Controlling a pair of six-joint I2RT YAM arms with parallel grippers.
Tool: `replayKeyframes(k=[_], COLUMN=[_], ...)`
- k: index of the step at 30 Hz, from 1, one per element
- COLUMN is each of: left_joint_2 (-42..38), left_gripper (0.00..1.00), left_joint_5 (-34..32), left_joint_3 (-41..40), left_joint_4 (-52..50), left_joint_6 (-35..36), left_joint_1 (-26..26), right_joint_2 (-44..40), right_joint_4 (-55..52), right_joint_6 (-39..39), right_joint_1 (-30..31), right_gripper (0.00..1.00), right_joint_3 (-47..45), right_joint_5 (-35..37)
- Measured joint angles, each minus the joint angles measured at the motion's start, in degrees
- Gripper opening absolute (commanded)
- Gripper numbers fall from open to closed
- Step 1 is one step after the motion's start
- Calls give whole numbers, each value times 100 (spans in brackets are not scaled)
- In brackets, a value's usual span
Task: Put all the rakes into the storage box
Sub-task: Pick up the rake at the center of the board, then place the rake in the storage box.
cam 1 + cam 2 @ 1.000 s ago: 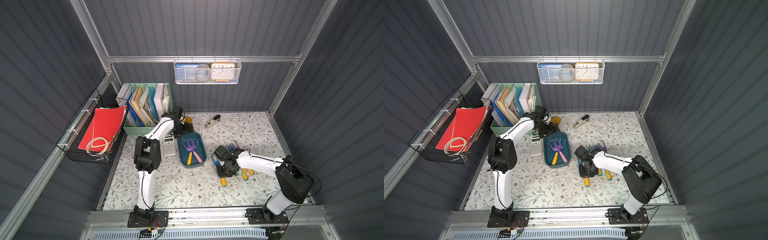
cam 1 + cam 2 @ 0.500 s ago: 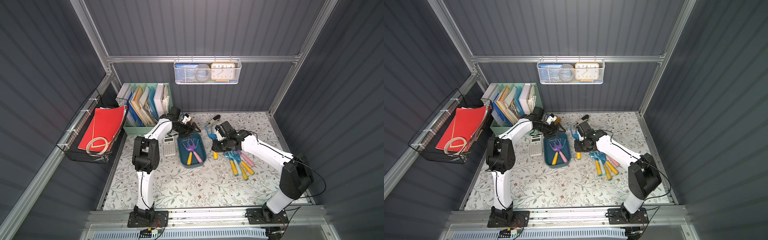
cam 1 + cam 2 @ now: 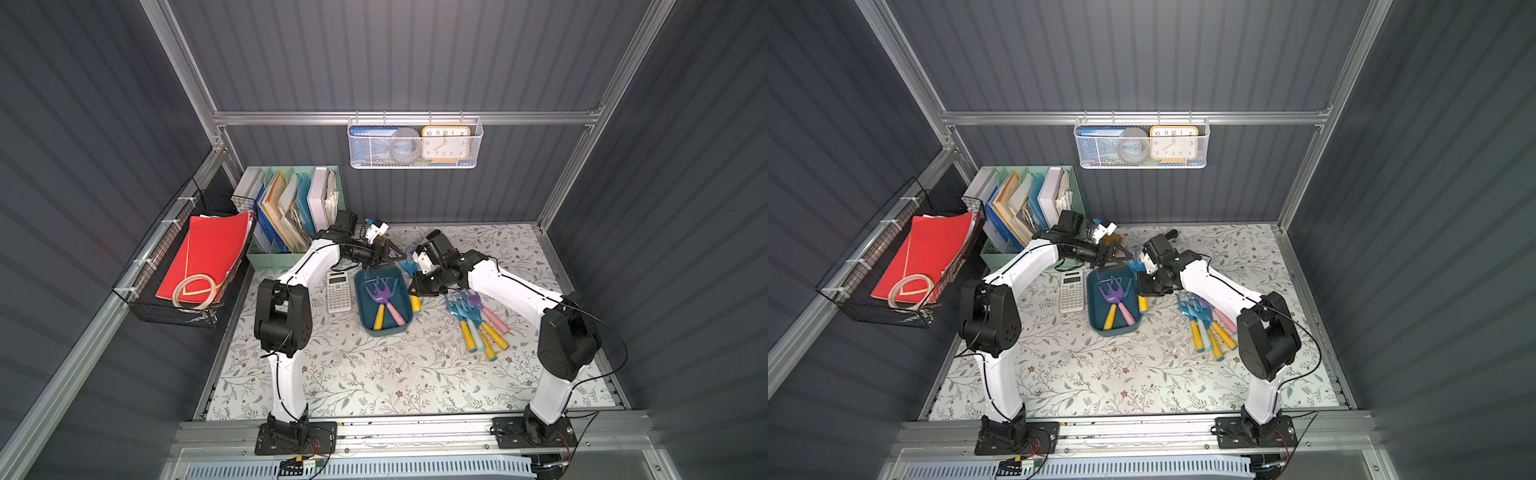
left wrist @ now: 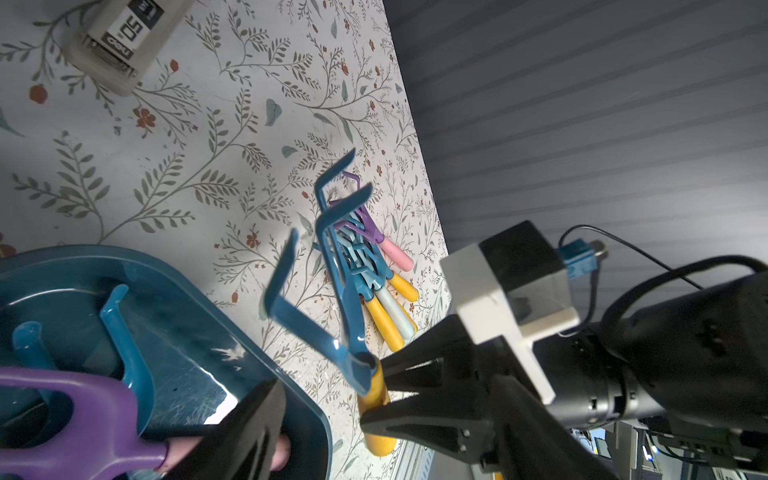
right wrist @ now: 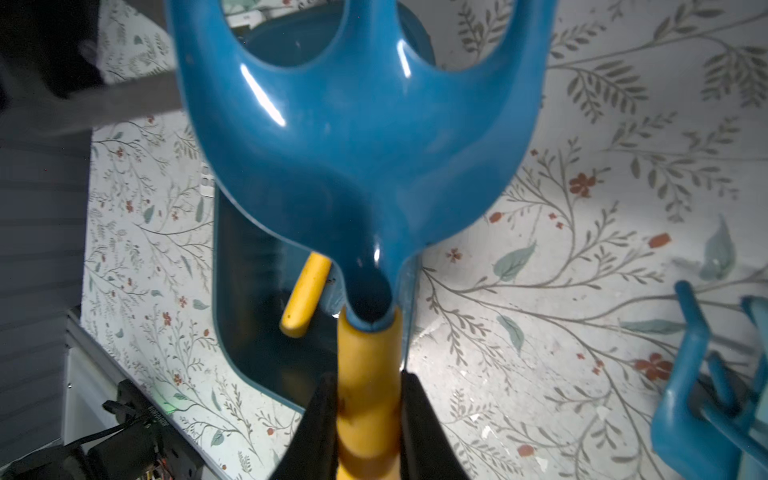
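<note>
The task item, a small toy rake (image 3: 410, 266) with a glossy blue moulded-plastic three-tine head and a rounded yellow handle, is held clear of the floral-patterned desk (image 3: 374, 374) at the centre of both top views. It sits just beside and partly over the right-hand long rim of the shallow dark teal-blue plastic storage box (image 3: 384, 331). The head points toward the upper part of the frame. The right claw (image 5: 368, 395) is closed on the yellow handle a little below the neck, with one pad on each side. The left claw (image 3: 390, 251) stands over the upper end of the box with its jaws apart and nothing between them. The rake is judged light and stiff: the head shows no flex and the tines (image 4: 286, 266) keep their bend. The shiny head would probably slip under the pads, and its curved shape offers no parallel faces. The handle is therefore the correct place to take hold, near the neck where the head's weight gives little leverage. The box already contains a purple-headed rake with a pink handle (image 3: 384, 297) and a blue-headed rake with a yellow handle (image 3: 379, 318). Free floor is limited, and the hooked tines are likely to catch on these or on the rim. A pile of similar rakes (image 3: 478, 320) lies on the desk to the right of the box.
</note>
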Motion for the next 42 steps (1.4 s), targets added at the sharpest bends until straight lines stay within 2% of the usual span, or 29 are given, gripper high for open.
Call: replayKeyframes(k=[3,5,8,10,13,14,15,16,18,20,27,35,38,42], left_joint_2=[133,210,251,249,249,249,249,249,247,247,256,442,619,817], left_gripper=[74,60,30,15,2,1,1,0,0,0,0,3,13,51], left_joint_5=[11,7,13,-9,-90,-153,-170,-177,-184,-271,-669,-1084,-1217,-1309], left_joint_3=[76,96,101,101,94,57,13,-15,-44,-59,-125,-271,-345,-372], left_joint_4=[-46,-85,-155,-168,-306,-343,-374,-411,-448,-483,-702,-752,-767,-793], left_joint_6=[-2,-13,-46,-55,-79,-61,-52,-48,-42,28,271,468,511,599], left_joint_1=[0,0,15,44,52,52,63,70,70,70,216,219,219,219], right_joint_2=[2,7,59,166,402,442,455,459,461,461,448,448,446,428], right_joint_4=[68,76,42,-22,35,48,33,11,-22,-72,-122,-118,-111,-107], right_joint_6=[-61,-129,-186,-229,-348,-358,-365,-361,-345,-302,-258,-208,-201,-164], right_joint_1=[90,184,299,339,380,393,400,411,437,446,363,356,354,354], right_gripper=[2,2,2,2,3,3,5,11,33,41,42,42,42,42], right_joint_3=[164,251,339,385,398,398,398,398,398,398,286,170,155,59], right_joint_5=[-127,-195,-210,-212,-153,-153,-168,-179,-173,-109,367,494,503,503])
